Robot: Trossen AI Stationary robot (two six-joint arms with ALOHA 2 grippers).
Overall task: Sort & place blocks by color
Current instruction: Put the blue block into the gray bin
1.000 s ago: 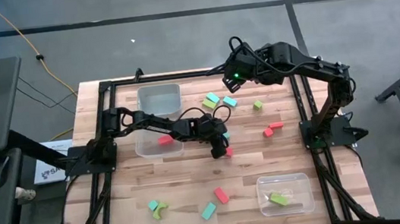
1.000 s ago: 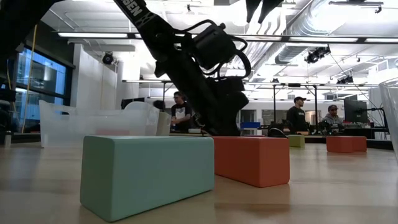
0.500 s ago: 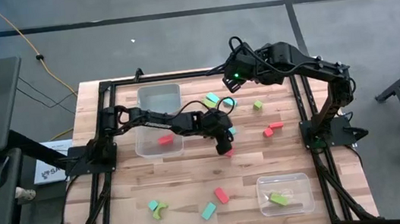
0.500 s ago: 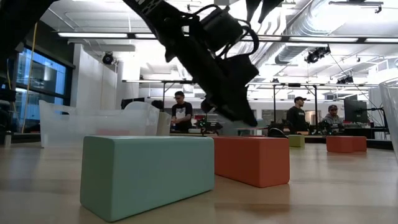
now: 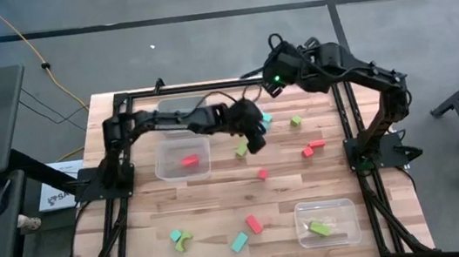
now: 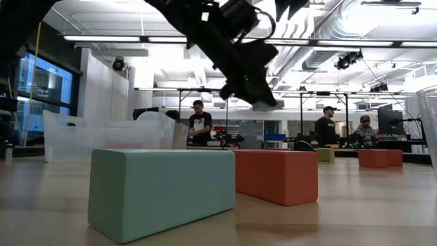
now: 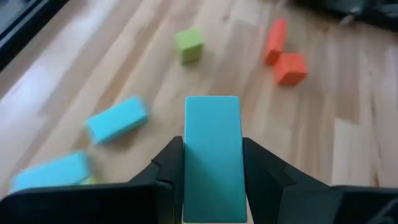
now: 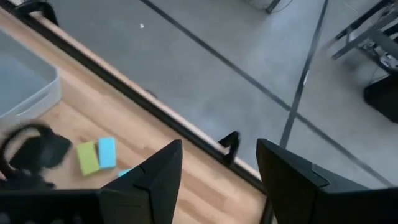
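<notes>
Up above the middle of the table, the left gripper [image 7: 212,180] clamps a cyan block [image 7: 212,155] between its two fingers, clear of the wood. Below it lie a green cube [image 7: 188,45], two red blocks [image 7: 283,53] and another cyan block [image 7: 117,118]. One red block [image 5: 190,160] sits inside the clear bin [image 5: 182,158]. The right gripper [image 8: 217,174] waits over the far edge, jaws apart and holding nothing.
</notes>
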